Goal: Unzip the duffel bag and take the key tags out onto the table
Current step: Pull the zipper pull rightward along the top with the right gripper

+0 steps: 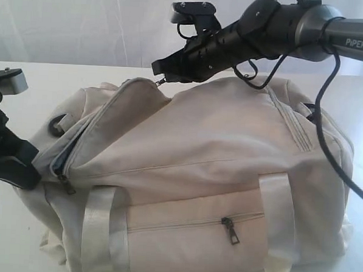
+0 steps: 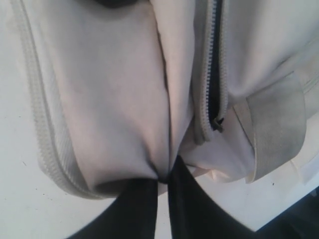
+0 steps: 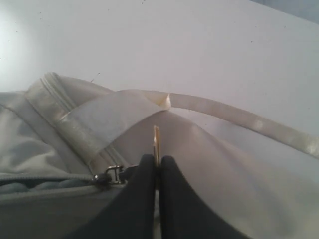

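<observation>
Large cream fabric duffel bag [image 1: 217, 144], slumped on the plain white table [image 3: 174, 45], main zip partly parted. My right gripper [image 3: 156, 164] clenches the thin metal zipper pull [image 3: 156, 142] at its tips; my left gripper [image 2: 163, 178] pinches a fold of the bag's end fabric just ahead

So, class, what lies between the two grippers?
In the exterior view, the main zipper of the duffel bag runs from beside the left gripper up to the right gripper, parted low down to show a strip of lining.
</observation>
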You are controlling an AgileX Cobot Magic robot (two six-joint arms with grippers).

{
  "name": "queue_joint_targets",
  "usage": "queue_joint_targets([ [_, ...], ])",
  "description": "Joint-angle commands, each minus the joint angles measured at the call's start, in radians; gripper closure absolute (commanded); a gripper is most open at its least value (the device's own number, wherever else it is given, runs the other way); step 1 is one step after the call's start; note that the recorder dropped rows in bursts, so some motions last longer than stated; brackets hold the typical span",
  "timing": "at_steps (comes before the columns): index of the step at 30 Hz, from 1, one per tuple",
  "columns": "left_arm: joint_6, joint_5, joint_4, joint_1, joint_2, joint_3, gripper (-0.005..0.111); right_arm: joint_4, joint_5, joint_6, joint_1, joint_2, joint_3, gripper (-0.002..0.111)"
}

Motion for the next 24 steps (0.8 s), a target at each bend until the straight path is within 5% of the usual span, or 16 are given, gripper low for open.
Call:
queue_joint_targets([
  [1,0.0,0.017,0.033,0.0,-0.001,0.001,0.107,-0.013,-0.001,0.017,-0.021,-0.03,-0.01,0.108],
  [5,0.017,-0.001,0.017,0.0,-0.001,0.001,0.096,-0.005,0.056,0.017,-0.021,-0.049,-0.01,0.108],
  [12,0.024,0.03,0.011,0.0,-0.009,-0.054,0.046,-0.005,0.141,0.015,-0.021,-0.076,-0.01,0.108],
  [19,0.077,-0.142,-0.072,0.0,-0.076,-0.124,0.044,-0.005,0.227,0.015,-0.021,-0.081,-0.01,0.108],
  [24,0.345,-0.297,-0.421,0.0,-0.061,-0.131,0.044,-0.002,0.256,0.015,-0.021,-0.083,-0.01,0.108],
])
